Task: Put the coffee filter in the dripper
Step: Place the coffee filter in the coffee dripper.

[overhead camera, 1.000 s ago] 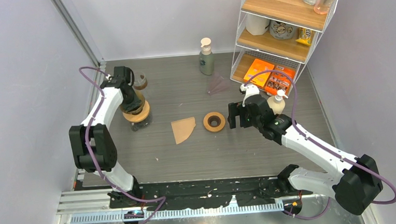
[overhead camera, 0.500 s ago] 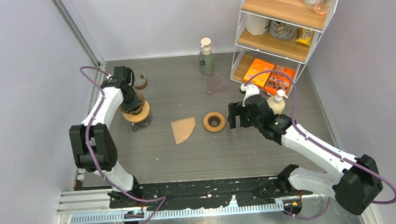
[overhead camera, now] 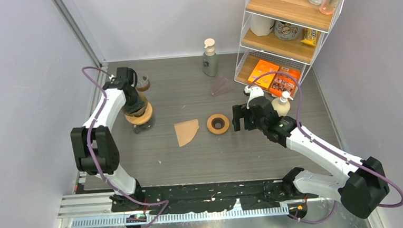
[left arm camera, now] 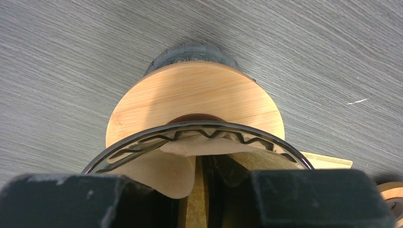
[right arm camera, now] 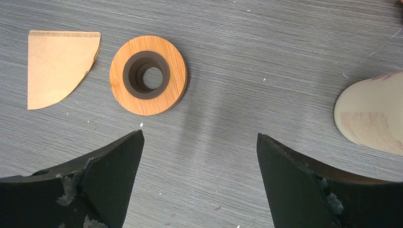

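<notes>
A glass dripper (overhead camera: 140, 115) with a wooden collar (left arm camera: 195, 95) stands on a dark base at the table's left. A brown coffee filter (left arm camera: 157, 166) sits inside its ribbed rim (left arm camera: 190, 126). My left gripper (overhead camera: 134, 103) reaches down into the dripper. In the left wrist view the left gripper (left arm camera: 216, 175) has its jaws close together, with the filter's edge between them and a flap curling over the left finger. A second flat filter (overhead camera: 185, 131) lies mid-table and shows in the right wrist view (right arm camera: 57, 66). My right gripper (overhead camera: 237, 118) is open and empty above the table (right arm camera: 199, 137).
A wooden ring (overhead camera: 218, 124) with a dark centre lies beside the flat filter, left of the right gripper. A cream bottle (overhead camera: 281, 105) stands by the right arm. A pump bottle (overhead camera: 210, 58) and a wire shelf (overhead camera: 284, 29) stand at the back. A small brown cup (overhead camera: 143, 83) is behind the dripper.
</notes>
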You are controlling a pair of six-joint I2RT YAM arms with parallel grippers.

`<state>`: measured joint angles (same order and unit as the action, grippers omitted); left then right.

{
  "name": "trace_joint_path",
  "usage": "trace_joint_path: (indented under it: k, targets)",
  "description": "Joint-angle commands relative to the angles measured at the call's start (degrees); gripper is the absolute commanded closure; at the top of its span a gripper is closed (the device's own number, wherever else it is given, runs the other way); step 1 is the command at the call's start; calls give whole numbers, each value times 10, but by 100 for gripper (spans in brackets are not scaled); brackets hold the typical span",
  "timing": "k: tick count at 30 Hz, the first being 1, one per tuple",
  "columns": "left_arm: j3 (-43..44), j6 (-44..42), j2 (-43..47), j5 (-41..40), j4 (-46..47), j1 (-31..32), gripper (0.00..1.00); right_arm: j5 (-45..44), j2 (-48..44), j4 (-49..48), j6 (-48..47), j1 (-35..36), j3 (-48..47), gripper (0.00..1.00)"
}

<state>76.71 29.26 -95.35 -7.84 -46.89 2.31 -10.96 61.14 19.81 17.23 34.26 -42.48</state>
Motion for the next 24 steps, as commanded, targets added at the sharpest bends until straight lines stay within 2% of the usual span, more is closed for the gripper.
trace_joint_path:
  k: [1,8,13,21,24]
  targets:
    - [8,-8,7,1,-10,3,73,-12,-5,-5,-5,-2,-8,5]
    - [5,-8,7,-2,-12,5,67,-13,-8,-5,-5,-2,-7,5]
    - [5,-7,9,-3,-14,6,66,-13,-10,-5,-5,-2,-7,5]
    - [16,-8,19,-6,-19,8,83,-13,-15,-5,-4,-2,-6,5]
    - [29,-9,25,-10,-25,10,84,-13,-15,-4,-4,-2,-6,5]
